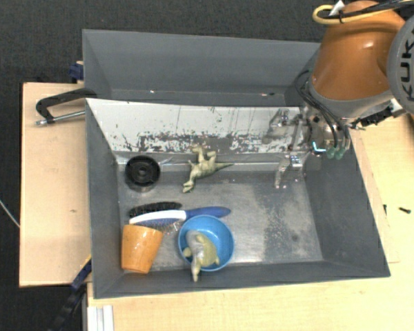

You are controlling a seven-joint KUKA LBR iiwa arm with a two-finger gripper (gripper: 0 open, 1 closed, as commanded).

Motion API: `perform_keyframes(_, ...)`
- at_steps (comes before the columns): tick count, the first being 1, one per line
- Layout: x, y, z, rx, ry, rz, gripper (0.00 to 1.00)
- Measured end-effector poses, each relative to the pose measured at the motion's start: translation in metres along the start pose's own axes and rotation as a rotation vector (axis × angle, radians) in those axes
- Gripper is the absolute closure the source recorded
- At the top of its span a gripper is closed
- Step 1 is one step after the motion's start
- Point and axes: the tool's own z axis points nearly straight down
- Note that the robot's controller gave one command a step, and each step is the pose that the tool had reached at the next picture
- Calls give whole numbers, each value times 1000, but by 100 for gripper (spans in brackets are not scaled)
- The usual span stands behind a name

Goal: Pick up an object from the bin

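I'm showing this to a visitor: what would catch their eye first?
Probably the orange cup and the blue bowl with a pale toy figure in it, side by side at the near left of the bin. The gripper hangs at the back right, apart from them.

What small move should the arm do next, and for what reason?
Probably a short shift to the view's left: the end effector hangs over bare floor of the bin at the back right, and the pale dinosaur toy is the nearest thing to it.
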Motion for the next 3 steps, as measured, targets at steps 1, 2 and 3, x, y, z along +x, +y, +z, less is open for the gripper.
perform_keyframes(1, 23, 40, 150, -1, 2, -22, 0)
perform_keyframes(2, 7, 92, 157, 8, -14, -4, 0)
perform_keyframes(3, 4, 95, 154, -1, -28, -5, 100)
